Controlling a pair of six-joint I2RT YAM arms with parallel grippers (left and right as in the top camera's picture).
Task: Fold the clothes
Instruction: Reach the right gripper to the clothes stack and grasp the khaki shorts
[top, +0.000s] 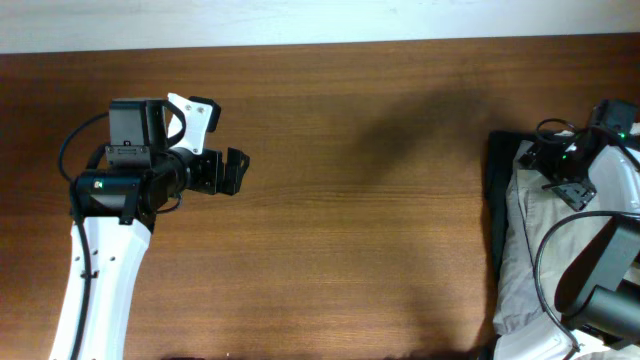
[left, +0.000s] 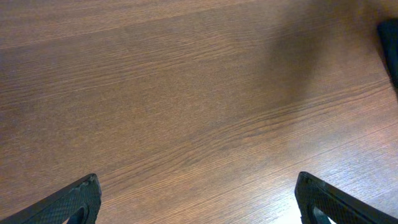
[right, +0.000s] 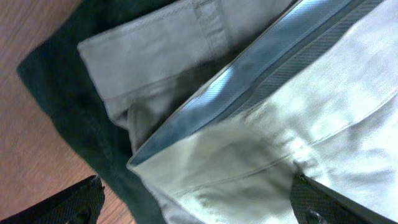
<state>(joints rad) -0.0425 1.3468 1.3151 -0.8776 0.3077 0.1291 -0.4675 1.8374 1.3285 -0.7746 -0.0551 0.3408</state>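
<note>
left tool wide, over wooden surface | right tool wide, over khaki shorts lying on black garment

Left tool over brown wood-grain counter. Black fingertips at bottom corners, spread wide, only counter between them. Dark garment edge at upper right border, on counter.

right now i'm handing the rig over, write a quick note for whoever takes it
Left gripper: open, empty, over the table, left side.
Right gripper: open, hovering over the khaki shorts, not gripping.
Clothes: heaped at the table's right edge, shorts on top of a black garment.
Done: no fold visible.
Left: pull a piece out, spread it, fold.
</note>
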